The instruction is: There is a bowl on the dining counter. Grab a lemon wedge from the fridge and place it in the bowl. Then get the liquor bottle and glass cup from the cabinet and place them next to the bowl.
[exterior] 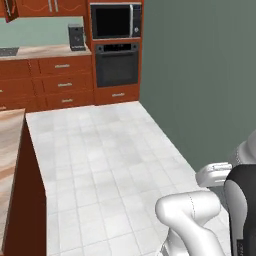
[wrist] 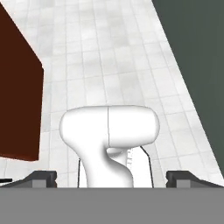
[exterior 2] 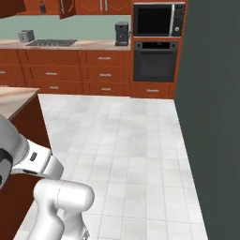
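Observation:
My gripper (wrist: pixel 111 180) is open in the hand view, its dark fingertips (wrist: pixel 42 177) set wide apart with nothing between them, pointing down over the white tiled floor (wrist: pixel 109 52). The wood-topped dining counter (exterior: pixel 10 145) stands at the left, also seen in the right base view (exterior 2: pixel 16 96); its dark red side (wrist: pixel 17 96) fills the left of the hand view. An upper cabinet (exterior 2: pixel 65 8) on the far wall has its door ajar, with a small dark object (exterior 2: pixel 42 7) inside, likely the liquor bottle. The bowl, lemon wedge, fridge and glass cup are out of view.
Built-in oven (exterior: pixel 116 65) and microwave (exterior: pixel 115 21) stand at the far wall beside drawer units (exterior: pixel 62 82). A dark appliance (exterior: pixel 76 37), a cooktop (exterior 2: pixel 51 42) and a toaster (exterior 2: pixel 26 35) sit on the back counter. A grey-green wall (exterior: pixel 200 75) bounds the right.

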